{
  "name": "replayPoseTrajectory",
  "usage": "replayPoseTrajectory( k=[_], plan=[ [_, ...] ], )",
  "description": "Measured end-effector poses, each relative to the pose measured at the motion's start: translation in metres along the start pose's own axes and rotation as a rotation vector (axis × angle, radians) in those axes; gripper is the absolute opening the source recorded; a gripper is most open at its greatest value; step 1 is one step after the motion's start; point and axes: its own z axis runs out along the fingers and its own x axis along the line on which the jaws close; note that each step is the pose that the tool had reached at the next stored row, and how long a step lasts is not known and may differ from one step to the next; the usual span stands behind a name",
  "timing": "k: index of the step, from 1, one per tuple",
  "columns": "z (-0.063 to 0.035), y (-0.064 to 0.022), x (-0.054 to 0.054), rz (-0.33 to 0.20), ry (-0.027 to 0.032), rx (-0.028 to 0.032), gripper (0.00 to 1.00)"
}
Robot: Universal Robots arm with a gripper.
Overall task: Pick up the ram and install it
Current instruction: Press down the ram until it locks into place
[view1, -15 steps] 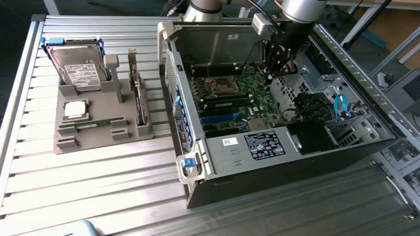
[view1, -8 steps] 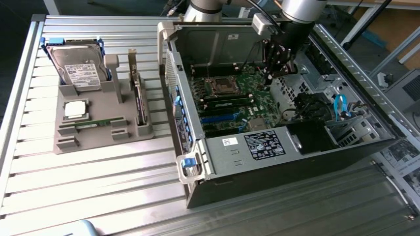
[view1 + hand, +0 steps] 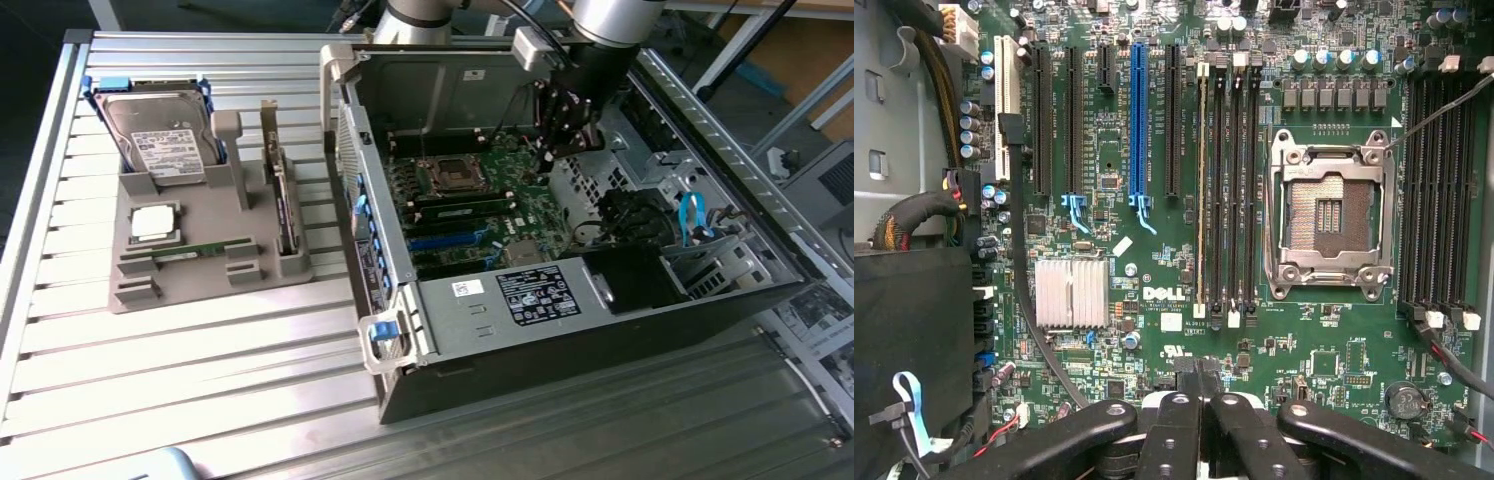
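A ram stick (image 3: 1202, 190), thin and seen edge-on, stands in the memory slot farthest from the silver CPU socket (image 3: 1332, 213). In the exterior view the ram (image 3: 461, 212) is a green strip just below the socket (image 3: 445, 177) inside the open computer case (image 3: 587, 290). A second green ram stick (image 3: 200, 248) lies in the grey holder (image 3: 174, 290) at the exterior view's left. My gripper (image 3: 550, 155) hangs above the motherboard, to the exterior view's right of the socket. Its black fingers (image 3: 1174, 430) are pressed together, shut, apart from the seated stick, and nothing shows between them (image 3: 1199, 392).
The grey holder also carries a hard drive (image 3: 158, 140), a square silver processor (image 3: 152, 222) and an upright card (image 3: 280, 195). Cables (image 3: 1019, 280) and a black drive cage (image 3: 909, 340) crowd one side of the board. The case walls (image 3: 360, 160) ring the motherboard.
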Motion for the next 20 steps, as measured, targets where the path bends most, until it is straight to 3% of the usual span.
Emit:
replayPoseTrajectory(
  k=[5, 8, 13, 14, 20],
  plan=[
    [0.0001, 0.0000, 0.0000, 0.066, 0.0003, -0.0046, 0.11],
    [0.0005, 0.0000, -0.0001, 0.161, 0.0006, -0.0111, 0.11],
    [0.0018, 0.0000, -0.0002, 0.249, 0.0006, -0.0173, 0.11],
    [0.0031, 0.0000, -0.0002, 0.304, 0.0011, -0.0211, 0.11],
    [0.0063, 0.0000, -0.0005, 0.406, 0.0015, -0.0281, 0.11]
  ],
)
